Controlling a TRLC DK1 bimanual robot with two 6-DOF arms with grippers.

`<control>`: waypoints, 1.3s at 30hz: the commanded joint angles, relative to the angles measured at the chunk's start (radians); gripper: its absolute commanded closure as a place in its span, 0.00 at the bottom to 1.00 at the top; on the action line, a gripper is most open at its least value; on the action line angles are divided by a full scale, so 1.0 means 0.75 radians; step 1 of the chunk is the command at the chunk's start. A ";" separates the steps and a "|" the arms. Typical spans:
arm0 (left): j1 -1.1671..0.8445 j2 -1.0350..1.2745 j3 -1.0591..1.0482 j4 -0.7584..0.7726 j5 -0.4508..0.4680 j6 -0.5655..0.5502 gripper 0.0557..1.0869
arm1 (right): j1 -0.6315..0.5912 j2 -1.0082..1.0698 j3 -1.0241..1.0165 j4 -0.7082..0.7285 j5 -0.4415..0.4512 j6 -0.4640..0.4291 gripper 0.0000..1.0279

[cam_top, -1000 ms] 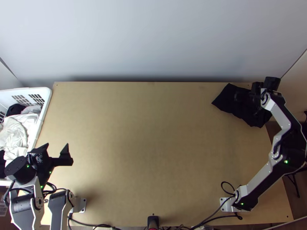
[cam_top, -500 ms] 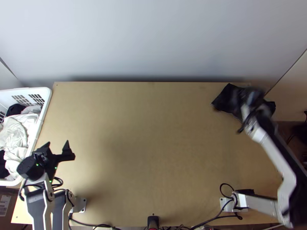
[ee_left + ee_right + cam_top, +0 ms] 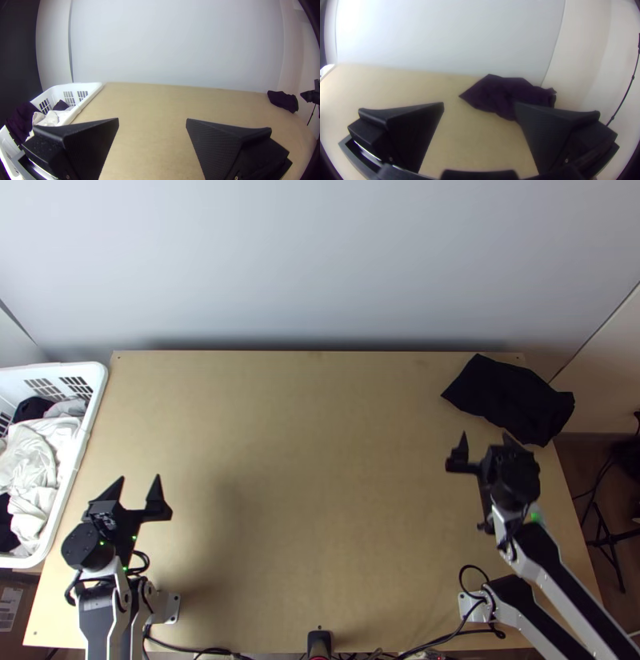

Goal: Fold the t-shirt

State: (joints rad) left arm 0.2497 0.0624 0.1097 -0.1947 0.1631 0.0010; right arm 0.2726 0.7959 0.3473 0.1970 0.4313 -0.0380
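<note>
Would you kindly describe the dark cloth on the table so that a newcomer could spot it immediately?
Find the light wooden table and go to its far right corner. The black cloth lies there in a compact bundle. Unlike the clothes in the white basket, it lies on the wood.

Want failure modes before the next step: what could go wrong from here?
- Black cloth seems to overhang the table's right edge; a nudge could drop it.
- Garments in the basket are piled together; a grab might pull out several.
- Left gripper, jaws open, is near the basket; a sideways swing might clip it.
</note>
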 commanded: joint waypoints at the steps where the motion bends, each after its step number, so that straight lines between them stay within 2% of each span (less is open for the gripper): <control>1: -0.100 -0.085 -0.044 0.006 -0.005 -0.032 0.05 | 0.005 -0.311 -0.232 -0.150 0.037 -0.056 0.04; 4: -0.100 -0.085 -0.044 0.004 -0.007 -0.030 0.05 | 0.048 -0.611 -0.332 -0.177 0.034 -0.052 0.04; 6: -0.100 -0.085 -0.044 0.004 -0.007 -0.030 0.05 | 0.146 -0.904 -0.334 -0.422 0.034 0.018 0.04; 8: -0.100 -0.085 -0.044 0.004 -0.007 -0.030 0.05 | 0.256 -1.074 -0.334 -0.471 0.034 0.087 0.04; 12: -0.100 -0.085 -0.044 0.002 -0.007 -0.028 0.05 | 0.264 -1.067 -0.334 -0.482 0.034 0.175 0.04; 13: -0.100 -0.085 -0.044 0.002 -0.007 -0.028 0.05 | 0.250 -1.067 -0.336 -0.559 0.034 0.233 0.04; 19: -0.100 -0.085 -0.046 0.002 -0.007 -0.028 0.05 | 0.189 -1.063 -0.336 -0.688 0.034 0.591 0.04; 39: -0.100 -0.085 -0.044 0.002 -0.007 -0.028 0.05 | 0.189 -1.063 -0.336 -0.688 0.034 0.597 0.04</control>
State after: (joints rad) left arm 0.1749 -0.0013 0.0757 -0.1921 0.1570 -0.0200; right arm 0.4141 -0.0013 0.0952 -0.3161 0.4576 0.4046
